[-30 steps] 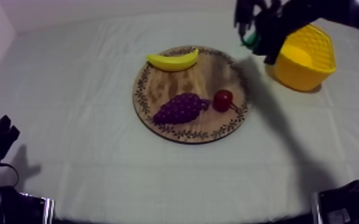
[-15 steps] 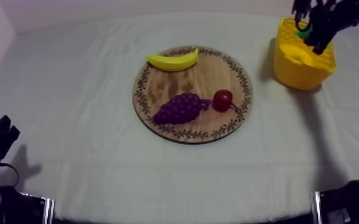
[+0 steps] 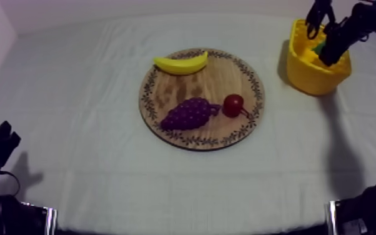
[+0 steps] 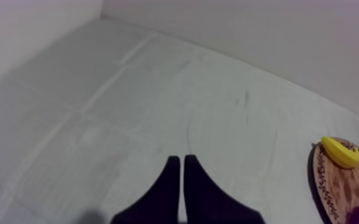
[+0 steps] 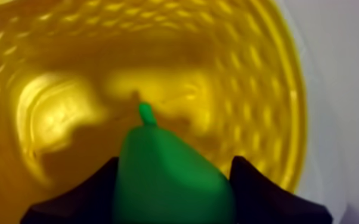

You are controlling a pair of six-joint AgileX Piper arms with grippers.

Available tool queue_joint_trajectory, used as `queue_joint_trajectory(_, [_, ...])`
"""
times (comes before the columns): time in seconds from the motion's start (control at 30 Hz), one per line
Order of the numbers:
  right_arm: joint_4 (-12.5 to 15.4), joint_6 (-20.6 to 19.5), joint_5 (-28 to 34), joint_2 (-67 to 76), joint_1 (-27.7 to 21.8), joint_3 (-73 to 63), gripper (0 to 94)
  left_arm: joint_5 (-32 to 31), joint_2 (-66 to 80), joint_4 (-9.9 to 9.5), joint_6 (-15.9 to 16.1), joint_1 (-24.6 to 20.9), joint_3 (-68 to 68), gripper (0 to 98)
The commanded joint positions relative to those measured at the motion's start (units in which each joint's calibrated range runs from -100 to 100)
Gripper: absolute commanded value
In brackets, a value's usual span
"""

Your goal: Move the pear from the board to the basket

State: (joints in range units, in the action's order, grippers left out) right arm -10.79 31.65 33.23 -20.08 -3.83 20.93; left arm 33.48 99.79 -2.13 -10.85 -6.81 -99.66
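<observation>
Pear is hanging inside the yellow basket, stem pointing at the basket floor. It is pinched between the two black fingers of the right gripper; cannot tell whether it is touching the bottom.

Basket is sitting at the table's far right on the grey-white cloth, well apart from the wooden board at mid-table. Board is carrying a banana at its far rim, with grapes and a small red fruit just beside each other. A plain pale wall is running behind the table.

Right arm is reaching in from the upper right, angling down over the basket mouth. Left gripper is resting low at the near left, fingers pressed together in a narrow wedge with nothing between them, pointing across bare cloth.
</observation>
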Motion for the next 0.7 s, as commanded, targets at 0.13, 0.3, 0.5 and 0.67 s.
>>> queue_joint_trajectory(0.13, [-2.1, -3.3, -1.3, -4.2, 0.5, -1.5, 64.1, 0.0, 0.0, 0.01, 0.0, 0.0, 0.0, 0.1])
queue_joint_trajectory(0.3, [-3.5, -5.4, -3.3, -4.5, 0.7, -1.1, 73.3, 0.0, 0.0, 0.01, 0.0, 0.0, 0.0, 0.1])
queue_joint_trajectory(0.5, [0.0, -6.4, -2.4, -0.2, 0.8, -1.0, 23.8, 0.0, 0.0, 0.01, 0.0, 0.0, 0.0, 0.1])
queue_joint_trajectory(0.67, [6.9, -4.4, -0.2, 8.0, -0.1, 1.3, 4.6, 0.0, 0.0, 0.01, 0.0, 0.0, 0.0, 0.1])
